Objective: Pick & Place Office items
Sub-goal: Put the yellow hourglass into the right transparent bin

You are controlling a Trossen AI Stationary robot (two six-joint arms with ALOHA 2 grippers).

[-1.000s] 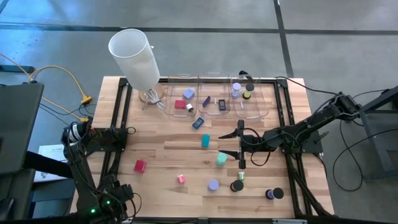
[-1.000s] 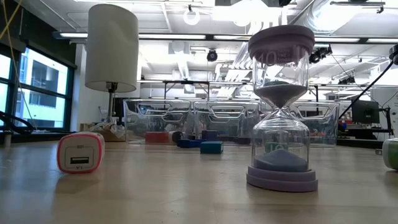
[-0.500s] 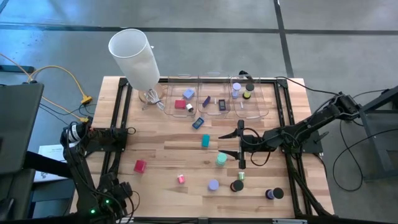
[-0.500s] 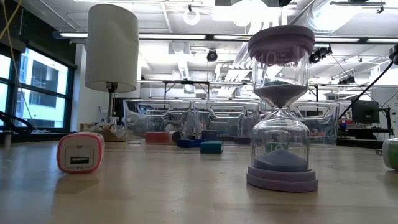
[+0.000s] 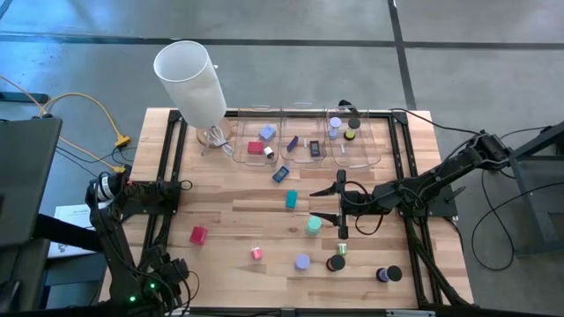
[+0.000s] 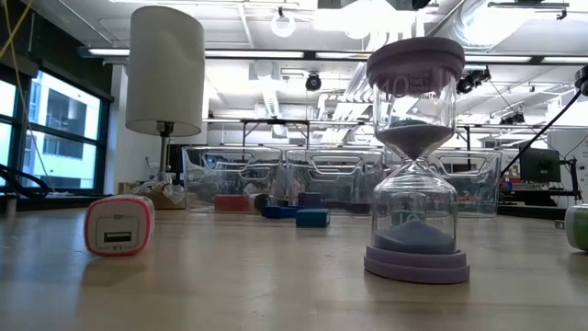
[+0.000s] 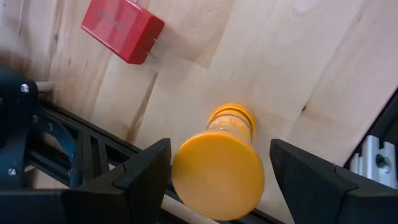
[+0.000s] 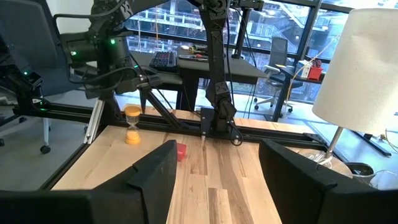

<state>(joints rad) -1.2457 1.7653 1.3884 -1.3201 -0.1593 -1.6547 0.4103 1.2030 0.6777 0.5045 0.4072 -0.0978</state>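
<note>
Nothing but your left gripper has moved since a sec ago, and that only slightly. Your left gripper hangs over the orange hourglass by the red block, fingers apart, empty. Right gripper sits mid-table, fingers apart, empty too.

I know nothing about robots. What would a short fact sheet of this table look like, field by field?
Surface: wooden table in a black frame
Far edge: three clear bins, each holding a few small items
Loose items: red block, pink block, lavender hourglass, teal block, among others
Tall object: white lamp at the far left corner
Left pincer: open, above an orange hourglass, not gripping it
Right pincer: open, over the table's middle, holding nothing
</note>
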